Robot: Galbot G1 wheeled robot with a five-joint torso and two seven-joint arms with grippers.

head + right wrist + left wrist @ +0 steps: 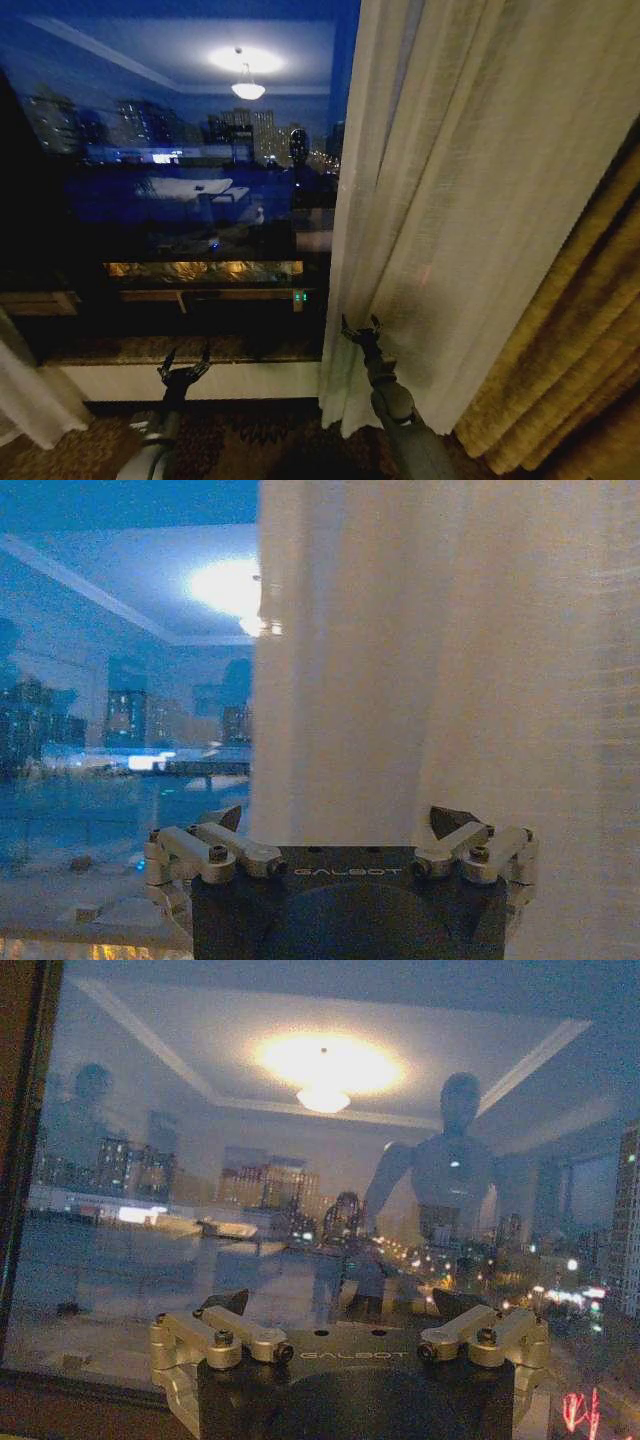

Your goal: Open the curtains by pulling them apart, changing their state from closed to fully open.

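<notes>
i work everything off the window (190, 170), a big dark pane showing the night city and the ceiling lamp's reflection. the right sheer curtain panel (440, 200) hangs just right of the glass, its inner edge falling along the pane's right side, bunched into soft pleats, with the golden-brown drape (570, 340) further right again. the left sheer panel (30, 395) sits gathered at the window's lower left corner. most of the glass is bare, so i judge the opening well along, with the right panel's edge left to push clear.

my right pincer (361, 324) is up at the lower inner edge of the right panel, just right of the window's lower right corner. its jaws stand spread; on the right wrist view the right pincer (340, 825) has the cloth hanging right in front, between the tips, not pinched. my left pincer (184, 362) hovers in front of the sill, under the window's middle, jaws also apart, and on its own wrist view the left pincer (340, 1305) faces plain glass with no fabric near.

to do this step well, i'd feed a full pleat deep between the tips before closing, since thin weave slips from a shallow bite. then drag sideways away from the window, level and slow, so the cloth slides along instead of tugging down.
</notes>
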